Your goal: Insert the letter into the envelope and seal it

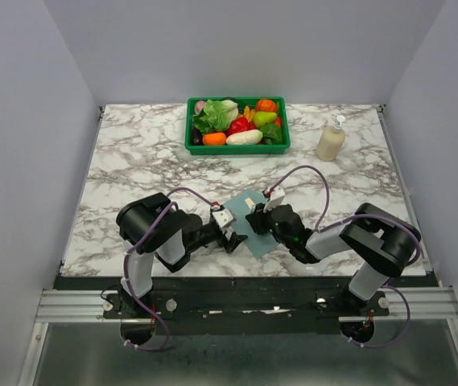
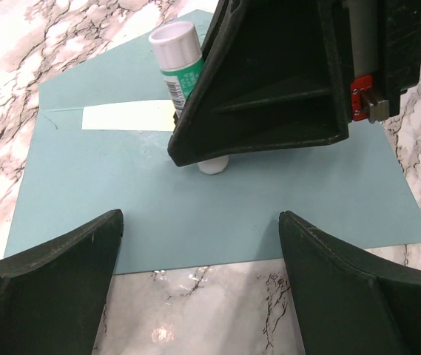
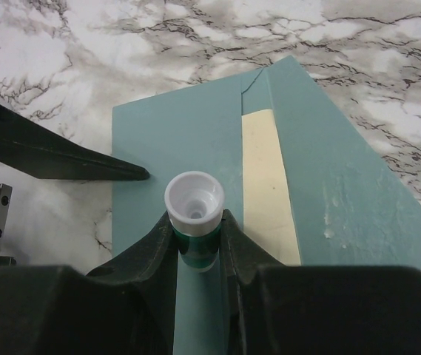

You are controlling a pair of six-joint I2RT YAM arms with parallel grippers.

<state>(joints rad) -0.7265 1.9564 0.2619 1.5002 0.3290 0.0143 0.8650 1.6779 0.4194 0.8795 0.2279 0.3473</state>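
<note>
The teal envelope (image 2: 217, 214) lies flat on the marble near the table's front edge, its pointed flap (image 3: 343, 185) open. A cream strip of the letter (image 3: 265, 177) shows at the envelope's mouth; the rest is hidden inside. My right gripper (image 3: 195, 229) is shut on a glue stick (image 3: 194, 203) with a green body and white ends. The stick's lower end (image 2: 214, 164) rests on the envelope body near the fold. Whitish smears (image 3: 332, 214) mark the flap. My left gripper (image 2: 201, 222) hovers open over the envelope's near edge with nothing between its fingers (image 2: 62, 274).
A green basket (image 1: 237, 148) of toy vegetables stands at the back middle. A cream pump bottle (image 1: 331, 141) stands at the back right. Both arms crowd the envelope (image 1: 257, 243) close to the front edge, with grey walls on either side.
</note>
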